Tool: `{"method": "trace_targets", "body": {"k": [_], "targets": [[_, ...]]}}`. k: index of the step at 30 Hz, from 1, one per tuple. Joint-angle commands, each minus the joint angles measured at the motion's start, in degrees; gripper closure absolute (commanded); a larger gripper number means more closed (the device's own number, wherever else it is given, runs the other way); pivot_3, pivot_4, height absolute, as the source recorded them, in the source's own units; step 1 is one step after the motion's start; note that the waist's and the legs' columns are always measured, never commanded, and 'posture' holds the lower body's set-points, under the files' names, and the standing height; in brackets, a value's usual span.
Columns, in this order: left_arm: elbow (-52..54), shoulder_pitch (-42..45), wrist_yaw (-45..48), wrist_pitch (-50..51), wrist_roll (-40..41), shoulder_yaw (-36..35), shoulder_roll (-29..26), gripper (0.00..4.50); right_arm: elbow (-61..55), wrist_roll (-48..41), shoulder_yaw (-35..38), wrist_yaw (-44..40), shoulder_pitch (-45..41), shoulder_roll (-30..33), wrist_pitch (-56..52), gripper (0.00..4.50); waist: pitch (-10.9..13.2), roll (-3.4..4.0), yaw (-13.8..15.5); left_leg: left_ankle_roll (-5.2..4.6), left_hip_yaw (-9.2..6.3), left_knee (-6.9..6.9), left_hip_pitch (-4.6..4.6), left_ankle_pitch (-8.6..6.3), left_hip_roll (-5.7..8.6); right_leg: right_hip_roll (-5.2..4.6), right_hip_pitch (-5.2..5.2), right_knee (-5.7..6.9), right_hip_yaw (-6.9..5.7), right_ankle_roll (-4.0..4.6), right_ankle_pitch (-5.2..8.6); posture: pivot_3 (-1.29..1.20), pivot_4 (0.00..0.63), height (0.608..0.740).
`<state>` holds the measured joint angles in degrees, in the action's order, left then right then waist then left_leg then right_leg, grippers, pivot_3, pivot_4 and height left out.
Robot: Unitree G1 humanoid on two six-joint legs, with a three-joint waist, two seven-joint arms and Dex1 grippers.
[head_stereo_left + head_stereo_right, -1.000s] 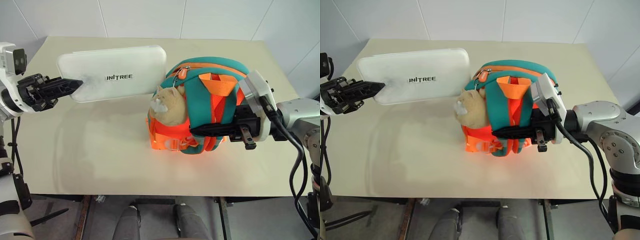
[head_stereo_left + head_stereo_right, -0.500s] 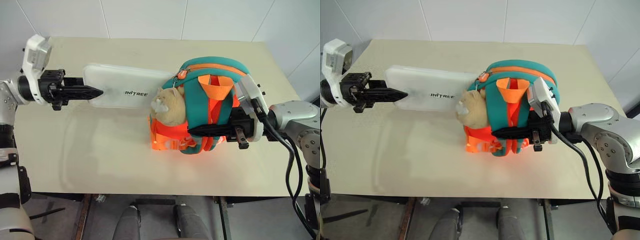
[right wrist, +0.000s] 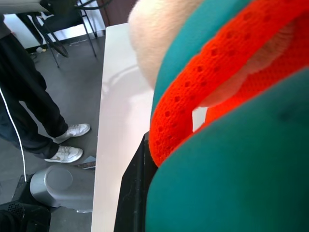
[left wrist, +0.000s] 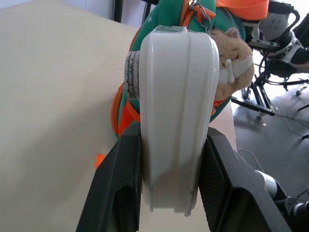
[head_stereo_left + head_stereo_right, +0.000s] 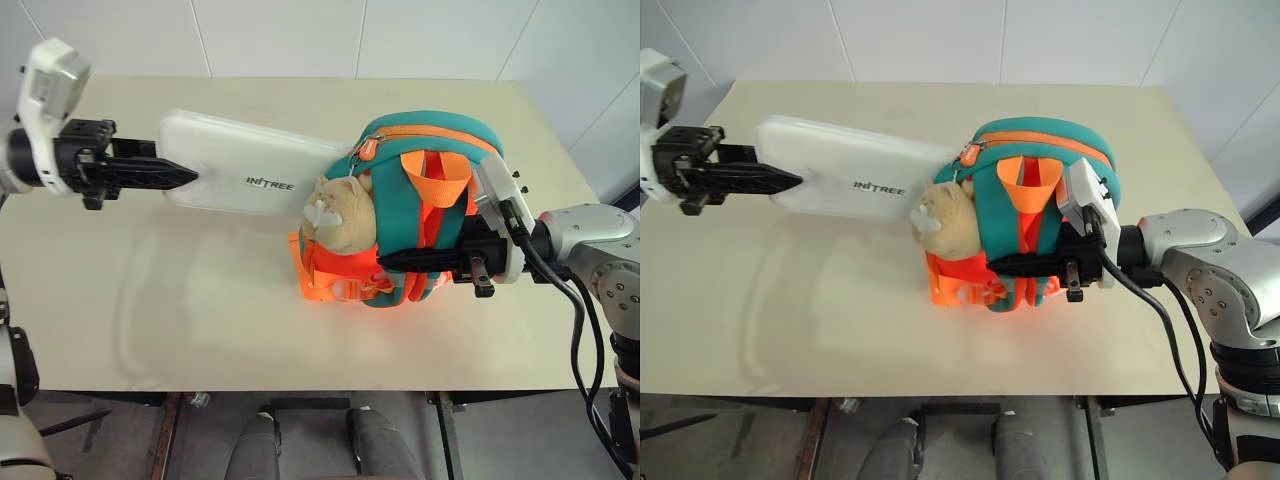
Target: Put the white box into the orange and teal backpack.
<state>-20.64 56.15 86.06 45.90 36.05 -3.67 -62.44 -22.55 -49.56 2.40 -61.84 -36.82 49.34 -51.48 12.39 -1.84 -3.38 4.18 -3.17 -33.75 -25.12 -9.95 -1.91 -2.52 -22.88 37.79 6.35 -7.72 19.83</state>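
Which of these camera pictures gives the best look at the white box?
The left eye view: the white box shows its flat top and lettering, one end at the backpack. The right eye view shows the same. The left wrist view sees it end-on between the fingers.

White box (image 5: 255, 170), orange-teal backpack (image 5: 425, 200)

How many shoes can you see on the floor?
2. Both white shoes are on a person's feet, on the grey floor beside the table, one behind the other.
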Motion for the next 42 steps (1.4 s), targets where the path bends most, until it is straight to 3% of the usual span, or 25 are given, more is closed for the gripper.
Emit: {"method": "trace_targets", "body": {"k": [1, 11, 17, 24, 34, 42], "targets": [[3.0, -0.8, 5.1, 1.7, 4.3, -4.9, -2.5, 3.28, -0.8, -0.5, 0.2, -0.6, -0.3, 0.0, 0.5, 4.5, 0.0, 0.0, 0.1, 0.0, 0.0, -0.01, 0.0, 0.0, 0.0, 0.0, 0.0, 0.01, 0.0, 0.0, 0.0, 0.0, 0.15, 0.74], [8.7, -5.1, 3.4, 5.7, 8.0, -9.7, -4.9, 3.28, 0.2, 0.1, 0.0, -1.4, -0.6, 0.1, 0.5, 4.5, 0.0, 0.0, 0.1, 0.0, 0.01, -0.06, -0.01, 0.0, 0.0, -0.01, 0.0, 0.02, 0.0, 0.01, 0.0, 0.0, 0.15, 0.74], [12.4, -6.9, 3.4, 4.6, 6.9, -8.0, -5.3, 3.28, 0.4, 0.7, -0.5, -1.7, -0.5, 0.0, 0.8, 4.5, 0.0, 0.0, 0.1, 0.0, 0.02, -0.06, -0.01, 0.0, 0.0, -0.01, 0.0, 0.01, 0.01, 0.01, 0.0, 0.0, 0.15, 0.74], [14.5, -4.1, 1.8, -0.9, 0.8, -1.4, -4.2, 3.28, 0.6, 1.2, -0.9, -1.7, -0.7, -0.3, 1.0, 4.5, 0.0, 0.0, 0.2, 0.0, 0.02, -0.08, 0.0, 0.0, 0.01, -0.01, 0.01, 0.01, 0.02, 0.01, 0.0, 0.0, 0.15, 0.74], [14.6, 4.8, -4.9, 4.1, -3.0, 7.0, 5.3, 3.28, 1.5, 2.6, -1.6, -1.6, -1.2, -1.2, 1.6, 4.5, 0.0, 0.0, 0.2, 0.0, 0.02, -0.11, -0.02, 0.0, 0.02, 0.0, 0.01, 0.02, 0.04, -0.01, 0.0, 0.0, 0.15, 0.74], [8.7, 7.9, -12.2, 1.1, -12.3, 15.0, 16.6, 3.28, 1.9, 3.8, -2.2, -1.6, -2.2, -2.4, 1.6, 4.5, 0.0, 0.0, 0.2, 0.0, 0.0, -0.26, -0.03, 0.0, 0.02, 0.03, 0.06, 0.09, 0.04, -0.07, -0.04, 0.0, 0.15, 0.74]]}}
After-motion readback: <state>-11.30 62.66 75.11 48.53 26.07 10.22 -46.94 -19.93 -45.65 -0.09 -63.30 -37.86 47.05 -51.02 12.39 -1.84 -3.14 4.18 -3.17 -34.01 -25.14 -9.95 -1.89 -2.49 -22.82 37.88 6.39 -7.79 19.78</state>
